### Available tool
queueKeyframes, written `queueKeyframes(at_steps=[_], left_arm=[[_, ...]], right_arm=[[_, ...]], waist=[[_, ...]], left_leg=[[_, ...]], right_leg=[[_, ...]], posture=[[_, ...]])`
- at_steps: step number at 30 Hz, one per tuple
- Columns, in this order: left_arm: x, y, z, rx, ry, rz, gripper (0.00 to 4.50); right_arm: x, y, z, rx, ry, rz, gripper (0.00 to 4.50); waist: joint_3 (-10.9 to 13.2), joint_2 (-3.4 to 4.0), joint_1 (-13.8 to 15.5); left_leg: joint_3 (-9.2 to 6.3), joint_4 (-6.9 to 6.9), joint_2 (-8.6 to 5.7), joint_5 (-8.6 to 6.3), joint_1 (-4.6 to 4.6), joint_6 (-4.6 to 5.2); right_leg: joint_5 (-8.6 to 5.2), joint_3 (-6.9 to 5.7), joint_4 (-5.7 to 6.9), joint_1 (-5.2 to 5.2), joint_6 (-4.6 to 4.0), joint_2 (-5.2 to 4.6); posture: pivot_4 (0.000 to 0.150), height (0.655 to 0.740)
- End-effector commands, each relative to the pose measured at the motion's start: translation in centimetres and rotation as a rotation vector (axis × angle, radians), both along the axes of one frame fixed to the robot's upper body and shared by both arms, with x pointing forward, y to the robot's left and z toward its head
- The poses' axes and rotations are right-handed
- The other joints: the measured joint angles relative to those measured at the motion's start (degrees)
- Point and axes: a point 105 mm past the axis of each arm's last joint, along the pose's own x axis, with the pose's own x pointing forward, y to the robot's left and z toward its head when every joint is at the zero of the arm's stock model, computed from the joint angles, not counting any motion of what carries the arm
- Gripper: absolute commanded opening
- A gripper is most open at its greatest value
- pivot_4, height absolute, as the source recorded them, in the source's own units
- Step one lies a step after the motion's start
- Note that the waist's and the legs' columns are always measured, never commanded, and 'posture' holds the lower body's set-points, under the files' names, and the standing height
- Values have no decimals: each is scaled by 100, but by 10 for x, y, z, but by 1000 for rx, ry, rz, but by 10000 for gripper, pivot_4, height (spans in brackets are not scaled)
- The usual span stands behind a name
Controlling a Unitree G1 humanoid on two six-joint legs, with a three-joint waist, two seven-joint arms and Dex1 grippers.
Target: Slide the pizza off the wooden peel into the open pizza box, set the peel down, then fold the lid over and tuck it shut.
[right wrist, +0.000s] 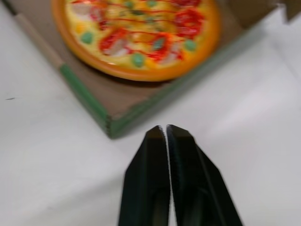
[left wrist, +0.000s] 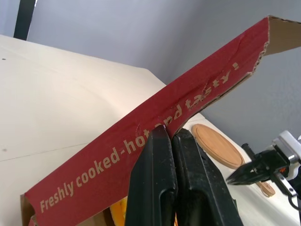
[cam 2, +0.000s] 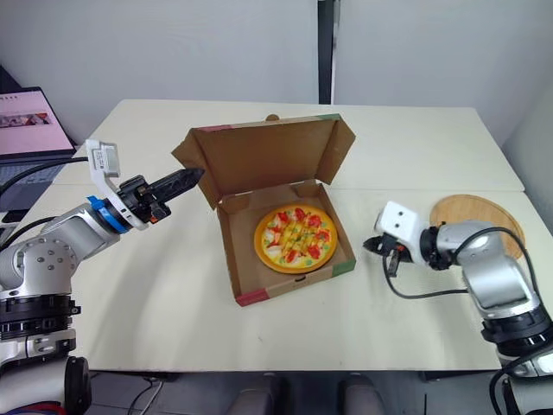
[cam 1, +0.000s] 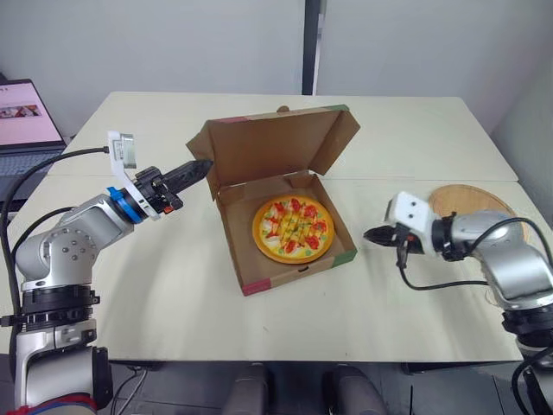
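So, pizza [cam 1: 294, 228]: I saw it lying flat inside the box, round and whole, covering most of the base.
Pizza box [cam 1: 259, 275]: it stood open on the table [cam 1: 173, 294], turned at an angle so that one front corner pointed towards me. There was a red patch at that front corner and a green one at the right-hand corner.
Lid [cam 1: 268, 149]: it stood up from the far edge of the box, its brown inside facing the pizza and both side flaps splayed outward. In the left wrist view its outer face was red and read "Freshly cooked-hot and tasty!".
Left gripper [cam 1: 204, 166]: it was raised above the table at the lid's left flap, its fingers [left wrist: 160, 160] pressed together with the flap's edge between them. One of the tips was against the red outer face.
Right gripper [cam 1: 370, 233]: it was low over the table, just beside the box's right-hand corner, pointing at it and apart from the cardboard. The two fingers [right wrist: 150, 188] were closed flat against each other and held nothing.
Wooden peel [cam 1: 471, 199]: it lay flat on the table at the right, behind the right arm and well apart from the box.
Laptop [cam 1: 26, 117]: it stood open at the far left, beside the table, with its screen lit.
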Motion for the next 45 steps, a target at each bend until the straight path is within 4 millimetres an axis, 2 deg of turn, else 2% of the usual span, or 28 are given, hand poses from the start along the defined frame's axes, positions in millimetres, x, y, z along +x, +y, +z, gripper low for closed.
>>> queueKeyframes(at_steps=[1, 3, 5, 8, 10, 15, 19, 24, 27, 34, 39, 45], left_arm=[[-3, 1, 14, 7, -53, -7, 0], [-3, 1, 15, 8, -57, -3, 0], [-3, 2, 16, 6, -60, 2, 0], [-3, 2, 16, 3, -60, 2, 0], [-3, 1, 17, -4, -62, 1, 0], [-5, 2, 16, -8, -61, 3, 0], [-5, 2, 15, -9, -58, 7, 0], [-6, 2, 15, -8, -60, 10, 0], [-7, 2, 15, -10, -61, 12, 0], [-6, -3, 17, -8, -74, 11, 0], [-2, -20, 21, -15, -97, -20, 0], [6, -44, 23, -35, -113, -54, 0]], right_arm=[[10, -12, 19, 59, -82, -99, 15538], [20, -15, 19, 43, -116, -149, 22677], [24, -8, 16, 59, -96, -154, 29135], [26, 10, 19, 138, -59, -134, 29135], [34, 17, 25, 171, -84, -158, 29135], [67, 29, 52, 270, -213, -265, 29135], [87, 51, 76, 376, -273, -291, 29135], [98, 73, 98, 477, -295, -279, 29135], [101, 77, 102, 500, -303, -279, 23590], [103, 73, 110, 518, -339, -317, 257], [100, 66, 114, 514, -370, -359, 257], [88, 46, 120, 466, -413, -404, 257]], waist=[[0, 0, -12], [0, 0, -19], [0, 0, -33], [0, 0, -40], [0, 0, -41], [0, 0, -30], [0, 0, -43], [0, 0, -40], [0, 0, -39], [0, 0, -56], [0, 0, -51], [0, 0, -39]], left_leg=[[1, 0, 0, 0, 0, 0], [0, -1, 1, 0, 2, 0], [2, -1, 0, 0, 2, 0], [2, -2, 1, 0, 2, 0], [3, -2, 1, 1, 2, 0], [3, 1, -1, 1, 1, -1], [3, -2, -2, 9, 1, -14], [2, -3, -2, 10, 0, -16], [1, -3, -4, 9, 0, -16], [3, -4, -4, 4, 0, -6], [3, -3, -4, 4, -1, -6], [4, -2, -9, 4, -4, -6]], right_leg=[[0, 1, 0, -1, 0, 0], [0, 0, 2, 0, 0, 1], [0, 2, 5, -2, 0, 1], [0, 2, 7, -4, 0, 2], [0, 3, 7, -4, 0, 2], [0, 3, 7, -5, 0, 1], [1, 2, 9, -8, 0, 1], [1, 1, 10, -10, 0, 2], [1, 0, 10, -10, 0, 0], [1, 2, 13, -12, 0, 1], [1, 2, 13, -12, 0, 1], [3, 5, 12, -12, 3, -1]], posture=[[1500, 7400], [1500, 7400], [1500, 7400], [1500, 7400], [1500, 7400], [1500, 7400], [1500, 7400], [1500, 7400], [1500, 7400], [1500, 7400], [1500, 7400], [1500, 7400]])
